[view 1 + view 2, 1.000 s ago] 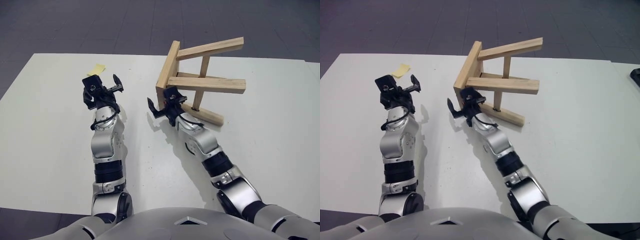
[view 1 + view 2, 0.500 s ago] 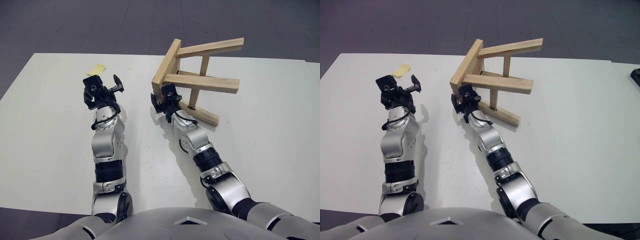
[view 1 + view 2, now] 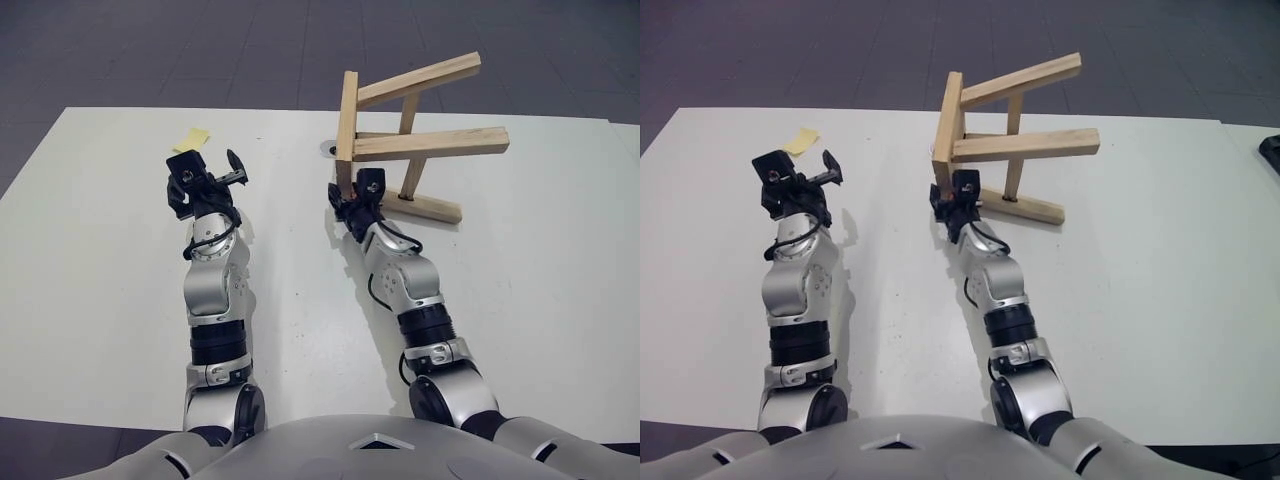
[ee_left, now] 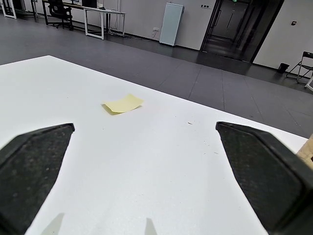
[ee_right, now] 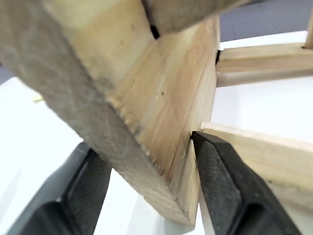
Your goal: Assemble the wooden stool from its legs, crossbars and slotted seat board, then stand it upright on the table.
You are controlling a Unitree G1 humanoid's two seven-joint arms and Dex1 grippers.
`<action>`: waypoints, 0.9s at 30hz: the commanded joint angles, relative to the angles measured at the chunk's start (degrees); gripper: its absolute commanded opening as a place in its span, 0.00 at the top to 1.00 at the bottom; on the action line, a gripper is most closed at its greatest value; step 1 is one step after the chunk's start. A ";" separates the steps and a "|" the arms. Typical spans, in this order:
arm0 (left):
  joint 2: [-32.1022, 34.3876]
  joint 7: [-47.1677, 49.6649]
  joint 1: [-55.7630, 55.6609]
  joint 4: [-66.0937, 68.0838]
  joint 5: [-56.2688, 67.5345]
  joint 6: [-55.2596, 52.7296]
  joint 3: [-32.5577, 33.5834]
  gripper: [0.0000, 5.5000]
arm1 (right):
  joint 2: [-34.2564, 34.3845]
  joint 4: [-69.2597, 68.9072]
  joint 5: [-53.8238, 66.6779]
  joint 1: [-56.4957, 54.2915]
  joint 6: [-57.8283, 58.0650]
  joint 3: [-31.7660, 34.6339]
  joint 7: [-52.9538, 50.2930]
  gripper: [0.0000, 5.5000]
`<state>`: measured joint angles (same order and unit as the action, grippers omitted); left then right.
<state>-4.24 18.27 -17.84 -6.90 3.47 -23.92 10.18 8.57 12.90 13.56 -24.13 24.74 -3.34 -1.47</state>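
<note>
Stool (image 3: 430, 143) is laid on its side near the far edge of the counter (image 3: 100, 250), legs pointed toward the right edge. Lower edge of the seat board (image 3: 347, 125) is clamped by the right tool (image 3: 352, 198). Left tool (image 3: 212, 172) is held spread with nothing in it, near the yellow note (image 3: 193, 138).

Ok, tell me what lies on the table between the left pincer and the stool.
Bare white table, as the left eye view shows, from the open left pincer to the stool; only a small round mark sits beside its seat board.

seat board (image 5: 161, 93) blurred, cut off at edges
</note>
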 commanded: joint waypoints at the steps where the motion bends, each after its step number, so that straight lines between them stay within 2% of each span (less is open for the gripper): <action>1: 0.08 0.05 0.28 -0.34 -0.82 -1.03 -0.45 0.02 | 3.67 -2.14 2.75 1.33 1.37 0.49 1.32 0.55; 8: 0.01 0.13 0.54 -0.77 -0.98 -1.38 -0.63 0.02 | 3.46 -4.34 2.83 2.70 1.52 1.06 1.41 0.56; 14: -0.13 0.05 0.68 -0.64 -1.25 -1.48 -0.65 0.02 | 3.46 -7.00 4.46 4.19 1.36 1.99 2.05 0.61; 23: 0.25 -0.41 0.27 -0.06 -1.46 -1.39 -0.60 0.02 | 5.92 -10.69 15.94 5.25 5.58 8.62 1.13 0.63; 27: 0.63 -0.68 0.14 -0.13 -1.52 -1.42 -0.52 0.02 | 7.23 -18.90 24.23 6.42 11.30 11.39 -2.22 0.63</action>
<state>-3.90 17.94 -17.54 -7.23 2.32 -24.57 9.65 8.05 -1.31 29.88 -21.87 31.95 5.97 -1.18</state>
